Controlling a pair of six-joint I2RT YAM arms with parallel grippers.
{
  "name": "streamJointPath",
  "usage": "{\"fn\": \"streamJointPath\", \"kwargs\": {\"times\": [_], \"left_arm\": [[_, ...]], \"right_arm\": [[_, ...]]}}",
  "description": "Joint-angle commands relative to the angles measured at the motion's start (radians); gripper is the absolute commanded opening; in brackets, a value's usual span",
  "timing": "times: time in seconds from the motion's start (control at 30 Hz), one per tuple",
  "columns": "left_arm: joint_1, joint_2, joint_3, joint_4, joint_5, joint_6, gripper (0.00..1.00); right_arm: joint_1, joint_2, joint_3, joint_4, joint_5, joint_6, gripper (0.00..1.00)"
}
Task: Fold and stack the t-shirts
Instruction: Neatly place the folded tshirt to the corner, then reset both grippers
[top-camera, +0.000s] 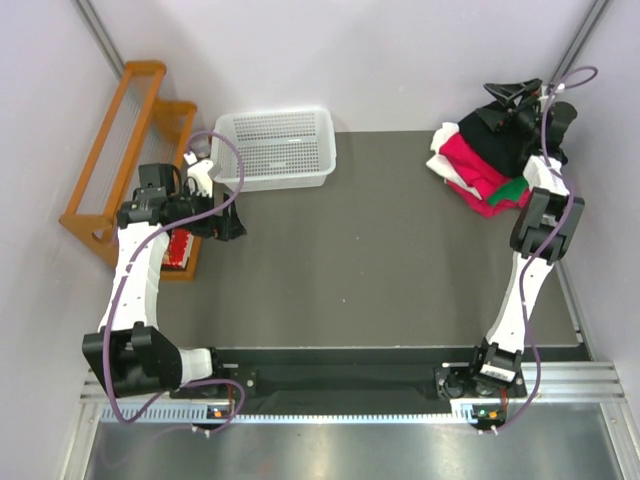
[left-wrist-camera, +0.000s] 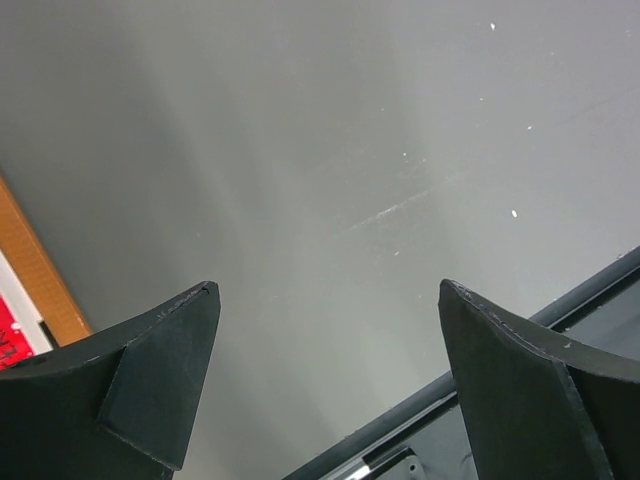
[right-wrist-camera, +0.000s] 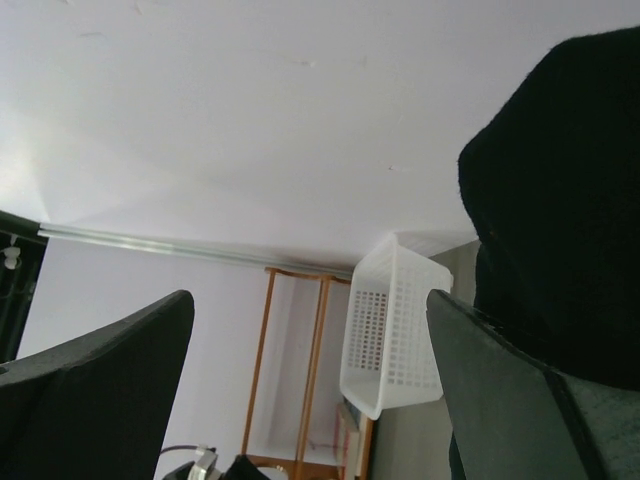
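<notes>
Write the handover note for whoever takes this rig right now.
Left gripper: open, empty, raised over the left side of the table.
Right gripper: open, at the far right corner, with black cloth beside one finger but nothing clamped.
Shirts: all in one rumpled heap at the far right corner, with the black shirt on top of the red shirt, white shirt and green shirt.
The white basket stands at the far left.
Done: nothing is laid out and no neat stack is visible.
Left: pull out each shirt, fold it and stack it.
</notes>
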Motion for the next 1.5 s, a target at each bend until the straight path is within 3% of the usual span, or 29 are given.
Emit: {"fn": "streamJointPath", "kwargs": {"times": [0.0, 0.17, 0.27, 0.3, 0.37, 0.4, 0.43, 0.53, 0.67, 0.7, 0.83, 1.0, 1.17, 1.47], "left_arm": [[0.005, -0.031, -0.020, -0.001, -0.015, 0.029, 0.95], [0.005, -0.028, -0.034, 0.016, -0.022, 0.018, 0.95], [0.005, -0.028, -0.011, 0.042, -0.019, -0.009, 0.95], [0.005, -0.028, -0.003, 0.055, -0.017, -0.025, 0.96], [0.005, -0.028, 0.034, 0.103, -0.017, -0.075, 0.96], [0.005, -0.028, 0.044, 0.124, -0.031, -0.094, 0.96], [0.006, -0.032, 0.057, 0.167, -0.038, -0.113, 0.96], [0.003, -0.044, 0.061, 0.242, -0.058, -0.182, 0.97], [0.003, -0.060, 0.051, 0.281, -0.091, -0.216, 0.99], [0.005, -0.061, 0.046, 0.286, -0.100, -0.221, 0.99], [0.005, -0.092, 0.002, 0.304, -0.126, -0.220, 0.99], [0.006, -0.124, -0.058, 0.362, -0.187, -0.221, 0.99], [0.005, -0.087, -0.141, 0.402, -0.118, -0.220, 0.99], [0.005, -0.031, -0.146, 0.393, -0.095, -0.232, 0.99]], "right_arm": [[-0.033, 0.038, -0.054, -0.078, 0.023, -0.139, 1.00], [-0.034, 0.000, -0.200, -0.040, 0.015, -0.162, 1.00], [-0.007, -0.153, -0.243, -0.038, 0.005, -0.197, 1.00], [0.006, -0.198, -0.238, -0.084, 0.009, -0.296, 1.00], [0.056, -0.352, -0.191, -0.333, 0.032, -0.448, 1.00], [0.078, -0.411, -0.156, -0.427, 0.084, -0.619, 1.00], [0.128, -0.468, -0.142, -0.609, 0.116, -0.701, 1.00], [0.257, -0.704, -0.141, -0.872, 0.328, -0.984, 1.00], [0.458, -1.013, -0.333, -0.979, 0.529, -1.137, 1.00], [0.502, -1.058, -0.447, -0.985, 0.605, -1.168, 1.00], [0.712, -1.223, -0.709, -1.020, 0.722, -1.211, 1.00], [0.790, -1.361, -0.974, -1.043, 0.914, -1.220, 1.00], [0.788, -1.456, -1.062, -1.046, 1.011, -1.225, 1.00], [0.790, -1.436, -1.005, -1.072, 1.029, -1.250, 0.99]]}}
